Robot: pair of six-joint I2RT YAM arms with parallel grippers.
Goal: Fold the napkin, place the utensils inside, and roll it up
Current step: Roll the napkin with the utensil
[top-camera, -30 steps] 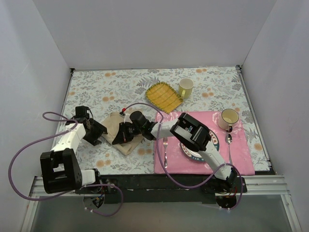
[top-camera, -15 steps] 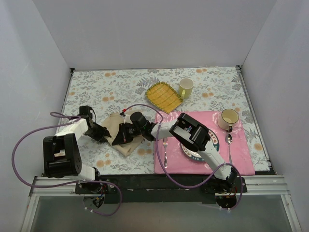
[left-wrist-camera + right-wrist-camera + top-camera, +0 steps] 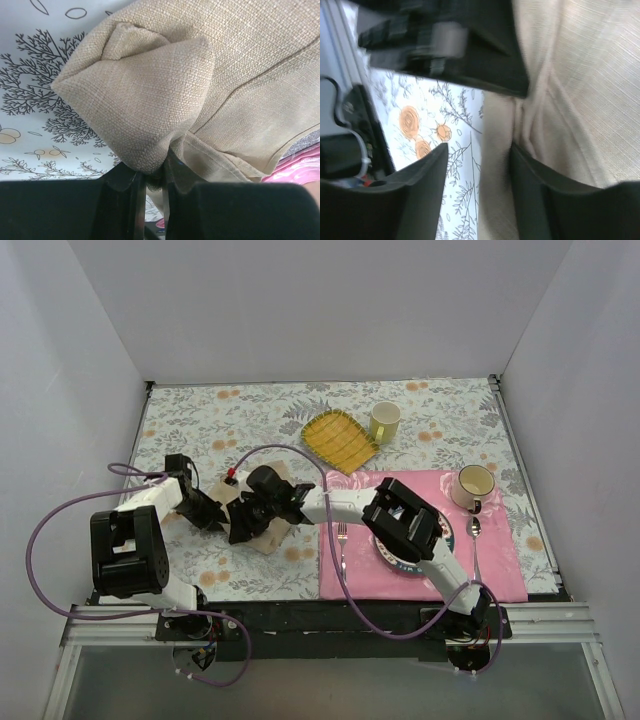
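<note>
Floral table (image 3: 200, 420): one beige cloth napkin (image 3: 175, 75), left pincer (image 3: 152, 180) clamped on it, right pincer (image 3: 479, 160) agape; one silver fork (image 3: 341, 545), one silver spoon (image 3: 474, 538).

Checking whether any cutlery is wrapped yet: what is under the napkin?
Around the bunched napkin only the floral tablecloth shows. A fork and a spoon lie out on the pink mat. Whatever sits beneath its folds is covered.
</note>
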